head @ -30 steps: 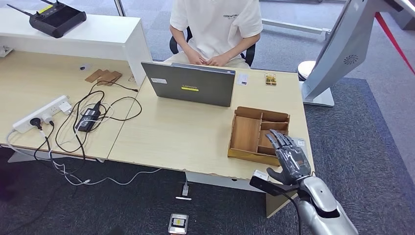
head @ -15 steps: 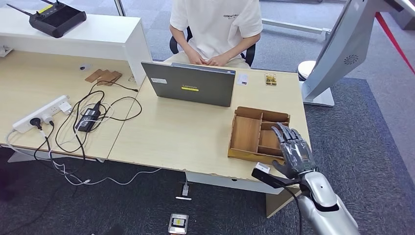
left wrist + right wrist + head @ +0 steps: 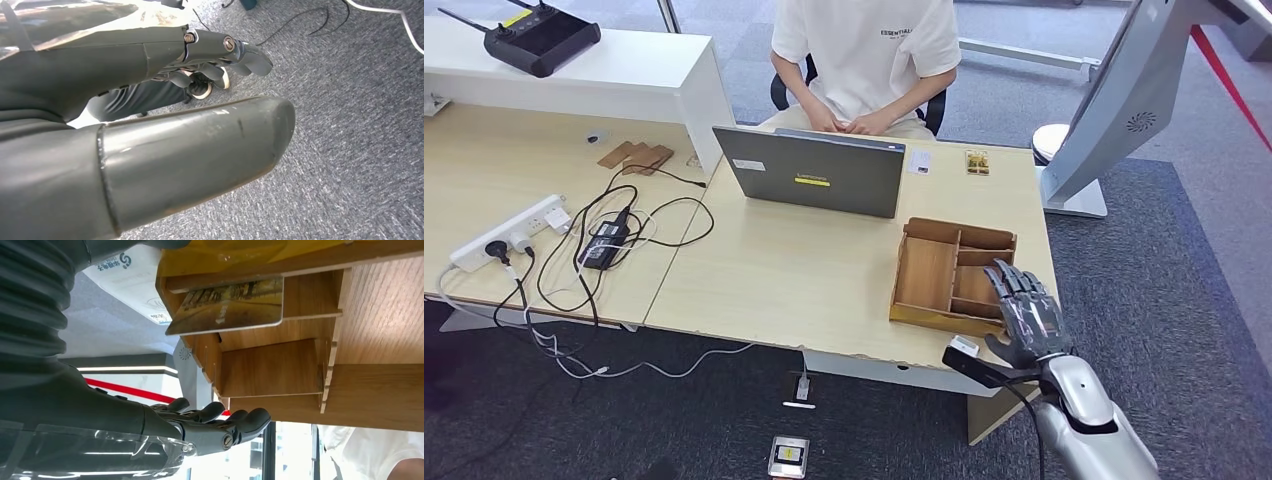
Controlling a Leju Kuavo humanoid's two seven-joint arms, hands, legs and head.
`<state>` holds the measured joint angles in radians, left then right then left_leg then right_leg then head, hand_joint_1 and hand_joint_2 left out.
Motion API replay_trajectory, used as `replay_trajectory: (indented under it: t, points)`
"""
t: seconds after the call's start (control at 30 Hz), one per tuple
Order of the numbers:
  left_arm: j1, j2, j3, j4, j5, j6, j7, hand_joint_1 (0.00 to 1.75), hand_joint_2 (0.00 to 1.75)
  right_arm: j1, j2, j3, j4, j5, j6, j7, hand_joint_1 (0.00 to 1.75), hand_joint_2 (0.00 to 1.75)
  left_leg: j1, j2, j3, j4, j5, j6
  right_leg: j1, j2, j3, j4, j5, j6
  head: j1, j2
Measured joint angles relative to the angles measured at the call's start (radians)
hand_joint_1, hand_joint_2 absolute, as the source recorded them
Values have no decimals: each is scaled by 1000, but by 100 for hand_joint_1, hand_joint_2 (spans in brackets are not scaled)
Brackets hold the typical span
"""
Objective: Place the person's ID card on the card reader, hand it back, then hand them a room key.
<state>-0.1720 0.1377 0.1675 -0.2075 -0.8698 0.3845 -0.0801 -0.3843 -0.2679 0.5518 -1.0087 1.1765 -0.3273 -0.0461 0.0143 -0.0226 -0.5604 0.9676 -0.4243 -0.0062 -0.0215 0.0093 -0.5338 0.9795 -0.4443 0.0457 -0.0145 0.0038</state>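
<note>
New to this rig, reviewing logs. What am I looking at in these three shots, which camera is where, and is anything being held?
It is a two-armed humanoid robot standing at a reception desk, facing a seated person. The wide picture comes from a camera high on the robot, looking down; the silver arm at lower right ends in its right hand, open and hovering at the near right corner of a wooden tray with compartments.

The other two pictures come from cameras at each wrist and are turned. The right wrist one looks past the right hand into the tray, where a card lies in one compartment. The left wrist one shows the left hand hanging over grey carpet.

Also on the desk: a laptop, two small cards beside it near the person, a power strip with cables. Neither hand holds anything.
</note>
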Motion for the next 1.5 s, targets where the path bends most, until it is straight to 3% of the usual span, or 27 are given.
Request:
replay_trajectory:
  t: [0.57,1.3,1.33,1.43,1.5]
  points:
    - [0,3,0,0,-3,0,4,0,0,8,10,-2,4,-34,-31,-72,0,175,0,0,0,0,0,0,0,0,0,0,0,0,0,0]
    - [3,8,0,0,4,0,-4,0,0,13,18,-9,-3,-31,-13,-69,0,175,0,0,0,0,0,0,0,0,0,0,0,0,0,0]
    - [3,8,0,0,4,1,-4,0,0,13,19,-9,-3,-28,-9,-66,32,175,0,0,0,0,0,0,0,0,0,0,0,0,0,0]
    - [4,8,0,0,6,3,-6,0,0,12,19,-9,4,-18,8,-48,161,175,0,0,0,0,0,0,0,0,0,0,0,0,0,0]
    - [4,8,0,0,6,4,-7,0,0,12,19,-11,11,-14,15,-39,175,175,0,0,0,0,0,0,0,0,0,0,0,0,0,0]
